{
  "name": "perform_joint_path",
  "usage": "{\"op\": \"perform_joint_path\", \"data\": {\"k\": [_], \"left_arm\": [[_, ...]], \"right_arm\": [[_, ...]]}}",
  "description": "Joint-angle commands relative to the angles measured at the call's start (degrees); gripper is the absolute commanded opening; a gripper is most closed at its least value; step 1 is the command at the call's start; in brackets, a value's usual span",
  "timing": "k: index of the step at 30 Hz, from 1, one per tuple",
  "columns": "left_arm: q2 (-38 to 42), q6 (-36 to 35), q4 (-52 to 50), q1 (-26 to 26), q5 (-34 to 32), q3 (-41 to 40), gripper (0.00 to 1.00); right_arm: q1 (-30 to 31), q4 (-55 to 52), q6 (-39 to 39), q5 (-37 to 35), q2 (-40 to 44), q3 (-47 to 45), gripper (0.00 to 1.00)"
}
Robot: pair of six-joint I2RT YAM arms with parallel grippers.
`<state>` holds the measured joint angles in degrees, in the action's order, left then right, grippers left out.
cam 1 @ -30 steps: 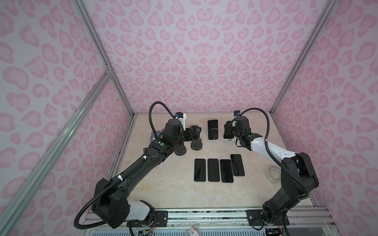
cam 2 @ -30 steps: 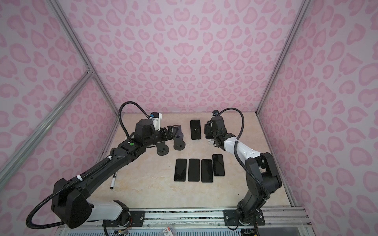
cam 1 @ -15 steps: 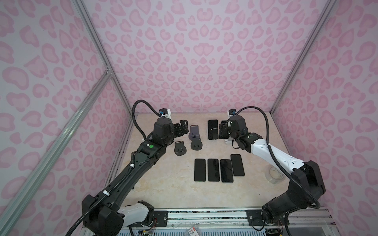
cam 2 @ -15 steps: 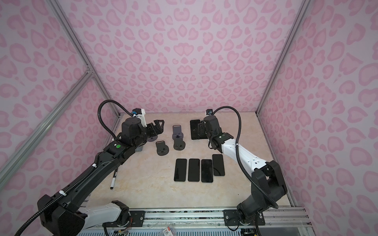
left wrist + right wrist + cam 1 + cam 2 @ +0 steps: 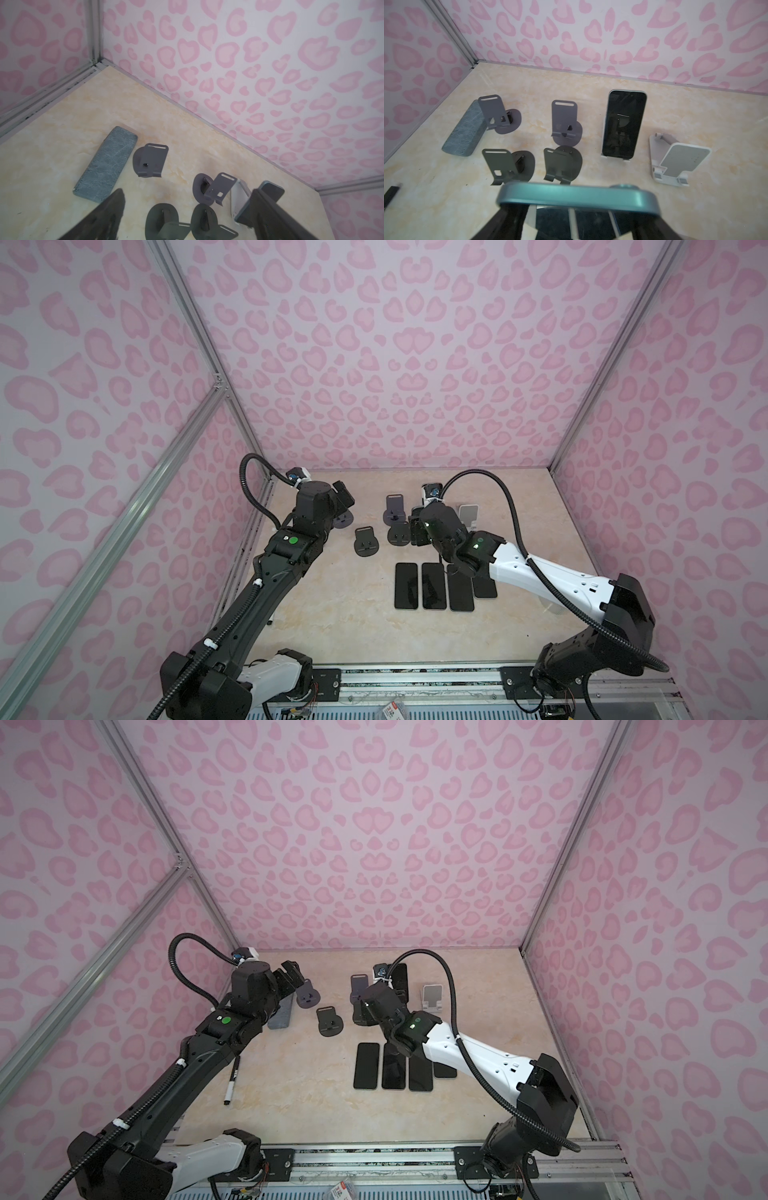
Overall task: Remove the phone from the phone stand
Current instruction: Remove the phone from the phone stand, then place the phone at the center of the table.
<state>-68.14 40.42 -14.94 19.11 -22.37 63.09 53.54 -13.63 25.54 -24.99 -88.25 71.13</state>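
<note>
– Starting from above, in both top views: the right gripper [image 5: 416, 533] hangs high just beside the dark stands [image 5: 366, 541], something dark in it, too small to call from here. The left gripper [image 5: 293, 974] sits off by the purple stand [image 5: 308, 997].
– And that row of flat phones [image 5: 434, 587]?
– Four, side by side on the table [image 5: 332, 614], dark faces up. That's the drop zone, I'd say.
– Left wrist view now.
– Its fingers [image 5: 108, 216] are spread wide, nothing between them, the grey block [image 5: 106, 168] lying beyond. Parked clear so it doesn't crowd the other arm, I reckon.
– Right wrist view!
– There it is: the teal phone [image 5: 577, 197], off any stand, up in the air, jaws pinching it across its width by the long edges. Keeps the grip off the glass, my guess, and leaves it ready to lay flat.
– Looks?
– Satin teal rim, rounded corners, camera bump peeking over near one corner, glossy dark face throwing reflections.
– The empty white stand [image 5: 679, 162]?
– Likely its perch. Beside that, a second phone [image 5: 623, 124] stands propped upright.
</note>
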Motion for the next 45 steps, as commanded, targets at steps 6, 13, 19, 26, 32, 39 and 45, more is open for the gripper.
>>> {"op": "perform_joint_path", "data": {"k": [6, 13, 19, 26, 32, 39, 45], "left_arm": [[-1.69, 3.69, -0.66, -2.87, -0.63, -0.43, 0.96], [-0.73, 3.44, 1.16, -3.03, 0.84, -1.49, 0.96], [-0.50, 3.18, 1.33, -3.10, 1.08, -1.50, 0.96], [-0.76, 3.34, 1.78, -3.27, 2.48, -1.65, 0.95], [-0.81, 3.42, 2.15, -3.35, 3.39, -1.74, 0.94], [-0.88, 3.38, 2.57, -3.38, 3.99, -1.98, 0.93], [-0.94, 3.34, 2.75, -3.30, 4.70, -2.01, 0.93]], "right_arm": [[10.41, -3.22, 14.96, -5.18, -7.46, 3.61, 0.71], [14.39, -4.11, 22.61, -4.30, -15.59, 7.69, 0.70], [14.84, -8.88, 26.69, -2.60, -19.89, 11.37, 0.70], [14.80, -10.79, 30.38, 1.46, -21.77, 11.77, 0.68], [14.84, -11.61, 31.41, 4.06, -23.71, 11.70, 0.68], [14.17, -12.17, 31.24, 6.38, -26.85, 13.49, 0.69], [12.76, -11.32, 31.07, 7.21, -29.32, 15.31, 0.69]]}}
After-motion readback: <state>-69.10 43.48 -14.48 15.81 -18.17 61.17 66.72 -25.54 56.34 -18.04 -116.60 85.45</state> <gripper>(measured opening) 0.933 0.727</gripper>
